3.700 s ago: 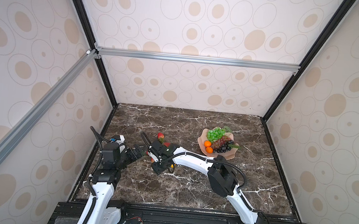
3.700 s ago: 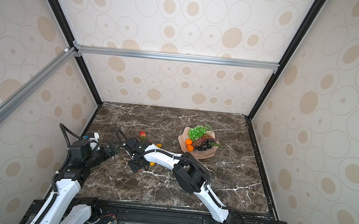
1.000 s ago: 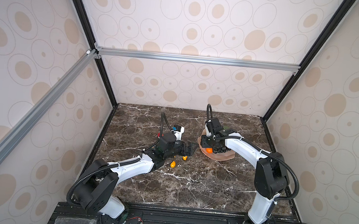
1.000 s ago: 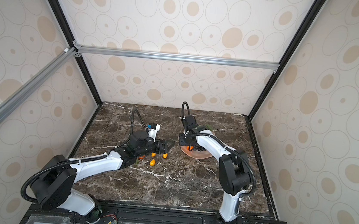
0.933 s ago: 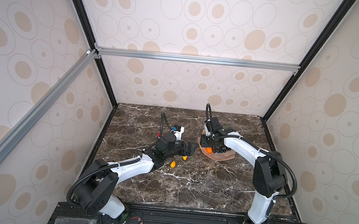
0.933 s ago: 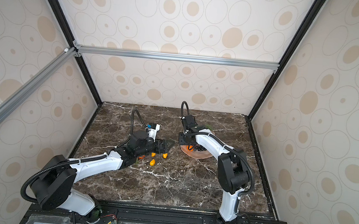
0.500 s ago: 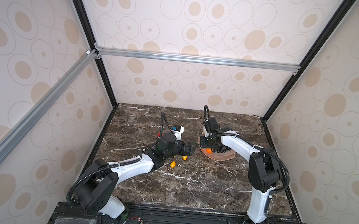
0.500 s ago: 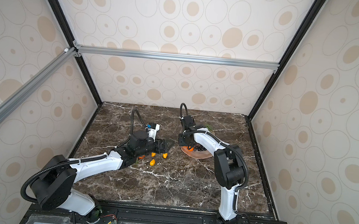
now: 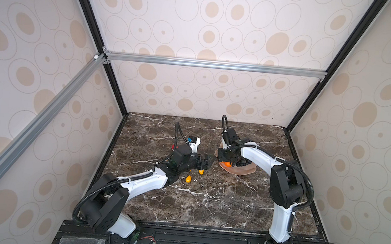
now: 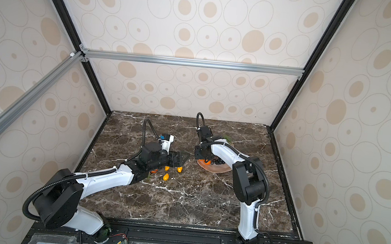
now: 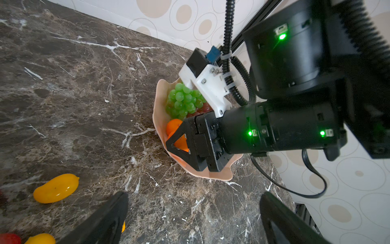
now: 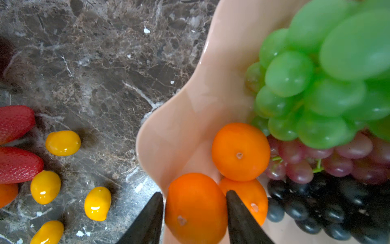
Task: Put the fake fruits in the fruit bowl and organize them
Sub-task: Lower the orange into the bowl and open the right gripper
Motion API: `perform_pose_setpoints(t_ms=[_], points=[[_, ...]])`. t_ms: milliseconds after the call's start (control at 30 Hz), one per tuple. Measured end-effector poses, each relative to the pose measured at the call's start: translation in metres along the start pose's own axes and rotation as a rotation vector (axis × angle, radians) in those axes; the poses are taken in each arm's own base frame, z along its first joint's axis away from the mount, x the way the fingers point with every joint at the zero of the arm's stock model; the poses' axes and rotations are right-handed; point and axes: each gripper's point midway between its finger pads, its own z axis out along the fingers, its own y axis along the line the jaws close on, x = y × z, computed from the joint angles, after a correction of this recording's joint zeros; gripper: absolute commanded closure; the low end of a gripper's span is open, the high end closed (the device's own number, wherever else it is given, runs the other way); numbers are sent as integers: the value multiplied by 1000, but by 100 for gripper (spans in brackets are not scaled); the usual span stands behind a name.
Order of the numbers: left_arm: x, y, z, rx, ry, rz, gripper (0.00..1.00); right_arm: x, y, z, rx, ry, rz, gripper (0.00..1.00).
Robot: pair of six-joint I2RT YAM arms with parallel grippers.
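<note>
Two tangerines (image 12: 240, 152) lie in the left side of the fruit bowl (image 12: 211, 84), as both top views place it. They sit beside the green grapes (image 12: 316, 84), red-purple grapes (image 12: 337, 160) and black grapes (image 12: 316, 202); 3.7 s earlier two tangerines showed there too. The right gripper (image 12: 194, 192) hangs over that side of the bowl, its fingers (image 12: 242, 217) flanking a third tangerine (image 12: 195, 209) and lying close against both its sides. Whether they pinch it cannot be told. At 3.7 s ago this arm reached across to the loose fruit at the table's left; over the last second it has shifted only slightly toward the bowl's left rim. The left gripper (image 11: 194, 221), drawn back near its base 3.7 s ago, now extends well above the marble table (image 9: 206, 202) just left of the bowl. Its jaws are spread wide and empty, unchanged through the last second. Loose on the table lie four kumquats (image 12: 62, 143), two strawberries (image 12: 19, 164) and an orange fruit (image 12: 6, 194) cut off by the frame edge.
</note>
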Motion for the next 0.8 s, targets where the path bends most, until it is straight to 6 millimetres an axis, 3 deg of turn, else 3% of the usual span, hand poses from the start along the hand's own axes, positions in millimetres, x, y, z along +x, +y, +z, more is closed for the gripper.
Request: perform_pose_setpoints(t_ms=[400, 667, 800], points=[[1, 2, 0, -11, 1, 0, 2, -3, -6, -4, 37, -17, -5, 39], [-12, 4, -9, -13, -31, -3, 2, -12, -7, -42, 44, -118, -30, 40], [-21, 10, -28, -23, -72, -9, 2, -11, 16, -58, -17, -167, -77, 41]])
